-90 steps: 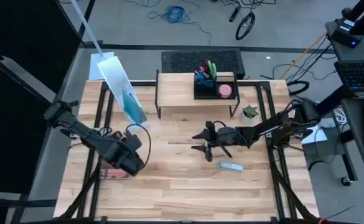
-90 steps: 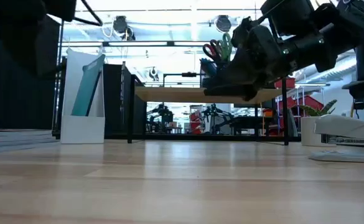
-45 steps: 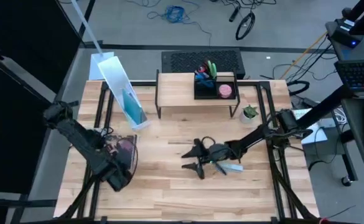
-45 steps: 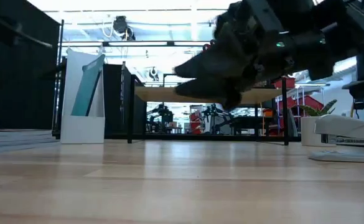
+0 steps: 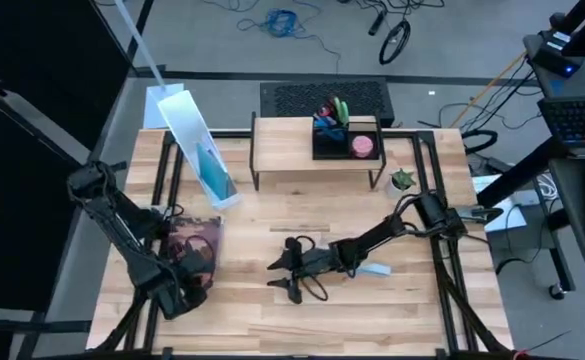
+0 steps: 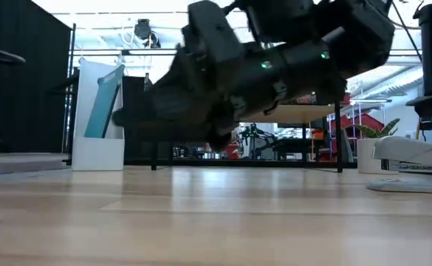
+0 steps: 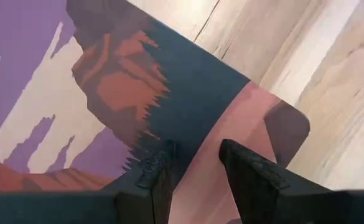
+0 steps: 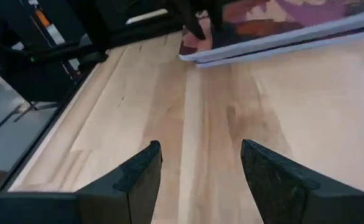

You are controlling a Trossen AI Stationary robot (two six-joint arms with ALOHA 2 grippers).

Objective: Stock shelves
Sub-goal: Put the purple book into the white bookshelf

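Note:
The shelves [image 5: 302, 152] are a low light-wood riser at the table's far middle, standing on thin black legs. A book [image 5: 194, 243] with a purple and red cover lies flat on the table at the left. My left gripper [image 7: 197, 165] hovers just over the cover near one of the book's corners, fingers a little apart, at the book's near side [image 5: 185, 282]. My right gripper [image 5: 287, 276] is wide open above bare table at the middle, right of the book [image 8: 281, 25], with nothing between its fingers [image 8: 197, 177]. My left gripper points its fingertips [image 7: 158, 167] down at the book's cover [image 7: 194, 106]. I cannot tell whether they touch it. The book lies flat on the table.
A black organizer tray [image 5: 344, 140] with pens and a pink item stands on the riser. A white magazine file [image 5: 197, 150] holding a teal book stands at the far left. A pale stapler [image 5: 374, 268] lies under the right arm, and a small plant [image 5: 402, 180] stands at the right.
My right gripper has swung from the table's middle toward the left and near edges, closer to the book, staying open. My left gripper has drawn back toward the near edge, uncovering most of the book's cover.

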